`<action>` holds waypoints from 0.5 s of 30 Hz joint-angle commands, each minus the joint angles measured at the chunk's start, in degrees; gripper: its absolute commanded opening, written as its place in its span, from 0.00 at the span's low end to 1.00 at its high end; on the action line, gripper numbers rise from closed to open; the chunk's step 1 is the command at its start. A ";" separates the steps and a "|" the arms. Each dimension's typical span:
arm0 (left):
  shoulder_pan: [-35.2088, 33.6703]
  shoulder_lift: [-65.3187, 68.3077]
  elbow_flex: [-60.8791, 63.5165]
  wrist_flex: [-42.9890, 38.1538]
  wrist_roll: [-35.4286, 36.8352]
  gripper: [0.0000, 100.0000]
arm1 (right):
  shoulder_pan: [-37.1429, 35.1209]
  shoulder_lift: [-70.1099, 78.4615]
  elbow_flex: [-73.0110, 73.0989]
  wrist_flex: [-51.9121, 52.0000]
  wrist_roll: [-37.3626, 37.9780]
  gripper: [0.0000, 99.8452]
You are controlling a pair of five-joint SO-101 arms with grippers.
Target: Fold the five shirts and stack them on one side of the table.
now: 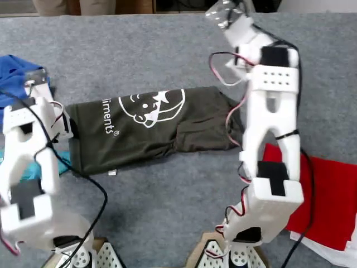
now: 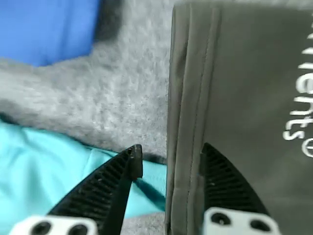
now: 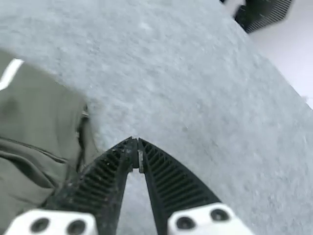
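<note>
At the desk's [image 1: 139, 50] far left corner a blue shirt [image 1: 14, 70] lies bunched against the left edge. Nearer along that edge a teal shirt [image 1: 62, 159] lies flat, partly under the left arm [image 1: 30, 162]. The left jaws stand apart, straddling the left hem of the dark olive shirt [image 2: 244, 73]. One finger is over the teal cloth [image 2: 44, 166] and the other over the olive cloth, and a strip of bare felt separates the blue shirt [image 2: 44, 29] from the olive hem.

The olive shirt [image 1: 150, 128] sits at the middle of the desk, folded into a long band with its white print up. Its left hem is straight and its right end is rumpled. Bare felt runs along the whole far edge, and more lies open between the shirt and the near edge.

The right arm [image 1: 270, 123] stretches towards the far edge past the olive shirt's right end. The right jaws are together, tips touching, above bare felt with the olive cloth [image 3: 29, 127] just beside them.

A red shirt [image 1: 329, 195] lies against the right edge, over a white shirt [image 1: 340, 254] at the near right corner.
</note>
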 commanded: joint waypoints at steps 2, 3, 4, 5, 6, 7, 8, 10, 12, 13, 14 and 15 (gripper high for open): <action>1.67 4.09 -10.37 5.01 0.44 0.20 | 3.56 -4.70 -0.48 -1.32 1.41 0.01; 1.67 4.70 -11.52 5.45 0.35 0.21 | 4.18 -4.35 -0.57 -1.32 1.85 0.01; 1.67 5.14 -12.48 5.80 0.26 0.21 | 4.79 -4.00 -0.84 -1.23 2.46 0.01; 1.58 5.41 -12.92 6.07 0.26 0.22 | 5.32 -3.65 -0.92 -1.23 2.99 0.01; 1.41 5.49 -13.36 6.51 0.35 0.23 | 5.93 -3.47 -0.92 -1.23 3.43 0.01; 1.41 5.49 -13.45 7.03 0.35 0.24 | 6.64 -3.30 -0.92 -1.23 3.96 0.01; 1.49 5.49 -13.45 7.38 0.35 0.25 | 7.16 -3.21 -0.92 -1.23 4.31 0.01; 1.58 5.49 -13.45 7.30 0.09 0.25 | 7.96 -3.12 -0.92 -1.32 4.57 0.01; 1.58 5.58 -13.45 7.21 0.00 0.25 | 8.04 -3.12 -0.84 -1.93 4.57 0.01; 1.58 5.58 -13.36 7.21 0.00 0.25 | 7.87 -3.12 -0.57 -2.20 4.57 0.01; 1.58 5.58 -13.36 7.12 0.00 0.25 | 7.69 -3.12 -0.48 -2.20 4.57 0.01; 1.58 5.58 -13.36 6.95 0.00 0.25 | 7.52 -3.03 -0.48 -2.20 4.57 0.01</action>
